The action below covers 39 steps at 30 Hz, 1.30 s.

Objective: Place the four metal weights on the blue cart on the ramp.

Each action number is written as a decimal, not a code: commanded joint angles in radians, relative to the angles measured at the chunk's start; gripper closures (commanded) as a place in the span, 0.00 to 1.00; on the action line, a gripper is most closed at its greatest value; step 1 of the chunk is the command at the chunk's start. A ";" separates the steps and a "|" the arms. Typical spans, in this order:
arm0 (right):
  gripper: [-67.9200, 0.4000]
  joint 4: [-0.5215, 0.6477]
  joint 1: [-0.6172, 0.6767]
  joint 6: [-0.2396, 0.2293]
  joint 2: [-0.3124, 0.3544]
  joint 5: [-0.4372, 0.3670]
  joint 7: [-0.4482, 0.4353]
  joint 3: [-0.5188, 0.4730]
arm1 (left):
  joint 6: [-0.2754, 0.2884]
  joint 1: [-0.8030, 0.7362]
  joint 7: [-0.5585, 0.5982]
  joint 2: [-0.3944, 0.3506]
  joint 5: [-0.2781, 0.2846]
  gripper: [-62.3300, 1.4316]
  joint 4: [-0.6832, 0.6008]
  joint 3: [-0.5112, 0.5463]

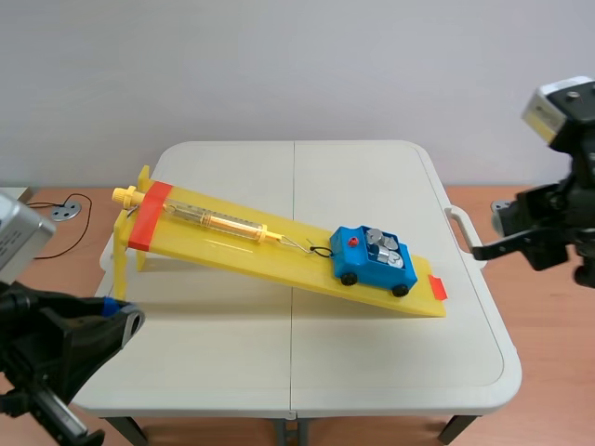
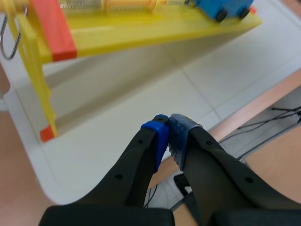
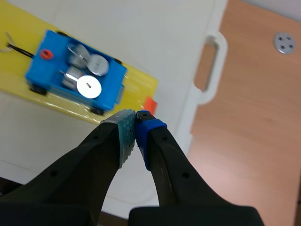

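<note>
While both grippers were closed on nothing, the loading step looked finished, not underway. The left gripper [image 2: 168,134] had its blue pads pressed together with nothing between them. In the scene view it sat at the lower left of the frame, over the near-left corner of the white table [image 1: 372,362] and well apart from the cart. The right gripper [image 3: 135,123] was likewise pinched together and empty. In the scene view it hung at the right middle of the frame, past the table's right edge and beside its moulded handle [image 1: 457,228]. Neither gripper touched anything.

Ahead of the right gripper, the blue cart [image 3: 75,75] stood on the low end of the yellow ramp [image 1: 242,246], right of centre in the scene view. The metal weights [image 3: 88,86] lay in its tray, packed close together. They read as four, though the rear pair partly overlapped, so I could not be sure of the count. A thin cord ran from the cart's front up the slope to a spring scale [image 1: 214,221] lying along the ramp. No loose weight showed on the table.

By my judgement the task was at its end or nearly so. Any next move called only for a check that all four were in the tray, with both arms kept clear of the cart so it was not nudged down the slope.
</note>
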<state>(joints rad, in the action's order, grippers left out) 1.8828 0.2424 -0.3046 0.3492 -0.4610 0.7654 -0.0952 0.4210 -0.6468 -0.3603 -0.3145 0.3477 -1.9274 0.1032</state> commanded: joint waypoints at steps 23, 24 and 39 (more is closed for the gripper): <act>0.98 0.198 0.665 -0.395 0.090 -0.292 -0.064 -0.473 | -0.131 0.470 0.101 0.217 -0.484 0.93 0.084 -0.335; 0.98 0.198 0.683 -0.406 0.086 -0.292 -0.064 -0.477 | -0.143 0.486 0.101 0.221 -0.496 0.93 0.103 -0.338; 0.98 0.198 0.727 -0.430 0.024 -0.291 -0.075 -0.494 | -0.280 0.597 0.101 0.233 -0.601 0.93 0.259 -0.338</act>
<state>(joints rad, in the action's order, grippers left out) 2.0006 0.9787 -0.7078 0.3546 -0.7044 0.7609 -0.5461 0.1905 -0.0776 -0.3641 -0.1001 -0.2806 -1.5639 -0.2604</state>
